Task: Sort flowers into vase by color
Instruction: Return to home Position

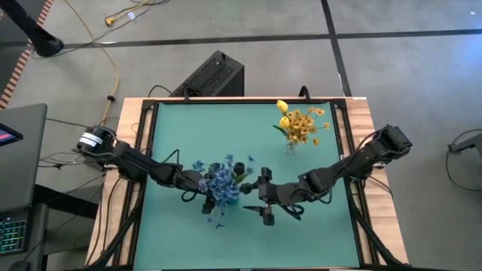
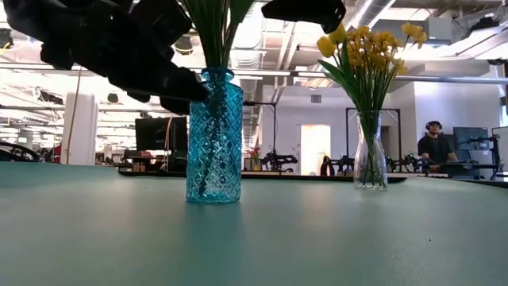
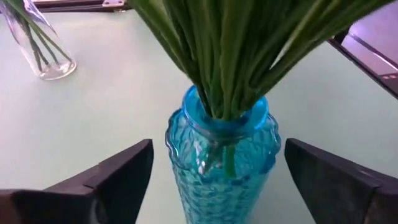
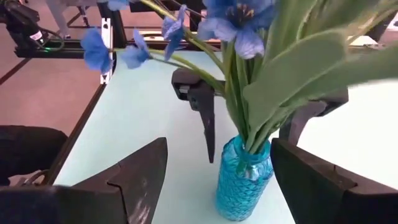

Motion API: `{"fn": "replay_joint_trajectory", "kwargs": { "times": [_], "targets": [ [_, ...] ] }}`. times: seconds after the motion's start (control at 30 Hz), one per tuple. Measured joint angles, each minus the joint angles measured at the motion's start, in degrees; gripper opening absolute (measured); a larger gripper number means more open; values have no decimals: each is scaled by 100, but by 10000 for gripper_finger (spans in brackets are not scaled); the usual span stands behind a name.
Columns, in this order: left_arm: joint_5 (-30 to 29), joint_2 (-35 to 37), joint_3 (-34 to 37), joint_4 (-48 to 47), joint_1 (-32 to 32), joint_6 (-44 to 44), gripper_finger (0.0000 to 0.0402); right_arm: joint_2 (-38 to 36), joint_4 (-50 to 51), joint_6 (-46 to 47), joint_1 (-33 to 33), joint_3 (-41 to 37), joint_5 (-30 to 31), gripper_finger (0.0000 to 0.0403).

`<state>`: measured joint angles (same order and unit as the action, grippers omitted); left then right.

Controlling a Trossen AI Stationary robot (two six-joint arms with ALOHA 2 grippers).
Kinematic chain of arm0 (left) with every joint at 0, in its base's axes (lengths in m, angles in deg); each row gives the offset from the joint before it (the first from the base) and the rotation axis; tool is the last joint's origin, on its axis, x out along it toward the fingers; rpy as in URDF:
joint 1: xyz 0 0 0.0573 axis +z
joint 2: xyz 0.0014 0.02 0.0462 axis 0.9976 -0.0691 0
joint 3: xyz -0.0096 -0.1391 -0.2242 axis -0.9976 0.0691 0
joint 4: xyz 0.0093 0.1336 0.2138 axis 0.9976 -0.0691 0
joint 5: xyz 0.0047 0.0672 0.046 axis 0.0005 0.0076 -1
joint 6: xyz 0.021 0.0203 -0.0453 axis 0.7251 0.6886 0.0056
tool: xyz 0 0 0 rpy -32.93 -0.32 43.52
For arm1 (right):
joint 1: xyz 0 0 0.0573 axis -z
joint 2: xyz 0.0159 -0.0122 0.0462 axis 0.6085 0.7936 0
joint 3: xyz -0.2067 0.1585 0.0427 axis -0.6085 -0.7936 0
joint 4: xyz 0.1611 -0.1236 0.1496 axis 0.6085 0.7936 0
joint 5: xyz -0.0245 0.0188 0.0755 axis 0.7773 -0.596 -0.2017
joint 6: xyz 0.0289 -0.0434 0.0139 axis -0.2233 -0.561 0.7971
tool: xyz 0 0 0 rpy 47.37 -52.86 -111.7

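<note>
A blue patterned glass vase (image 2: 213, 139) stands on the green table, left of centre. It holds blue flowers (image 1: 222, 181) on green stalks. My left gripper (image 3: 217, 149) is open. Its fingers stand on either side of the vase's neck (image 3: 221, 124), with a gap on each side. My right gripper (image 4: 217, 155) is also open and hovers higher up, to the right of the blue vase (image 4: 242, 180), facing it. A clear glass vase (image 2: 370, 163) with yellow flowers (image 1: 301, 126) stands at the far right.
Wooden and black frame rails (image 1: 147, 150) border the green table. A black box (image 1: 215, 75) sits beyond the far edge. In the room behind, a person (image 2: 432, 143) sits at a desk. The green surface (image 1: 301, 241) stretches toward the near edge.
</note>
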<state>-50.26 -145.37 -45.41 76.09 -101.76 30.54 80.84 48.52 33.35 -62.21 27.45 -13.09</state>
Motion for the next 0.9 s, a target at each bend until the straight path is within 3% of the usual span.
{"fn": "replay_joint_trajectory", "kwargs": {
  "times": [0.33, 0.6, 0.9],
  "targets": [
    [-6, 942, -2, -1699, 0, -52, 371, 2, 252, 172, 0, 0, 13, 312],
    [109, 2199, -7, -3079, 0, -10, 371, 7, 347, 195, 0, 0, 15, 312],
    [-61, 3614, -9, -4732, -9, -618, 371, 7, 777, 190, 17, 0, 15, 312]
  ]
}}
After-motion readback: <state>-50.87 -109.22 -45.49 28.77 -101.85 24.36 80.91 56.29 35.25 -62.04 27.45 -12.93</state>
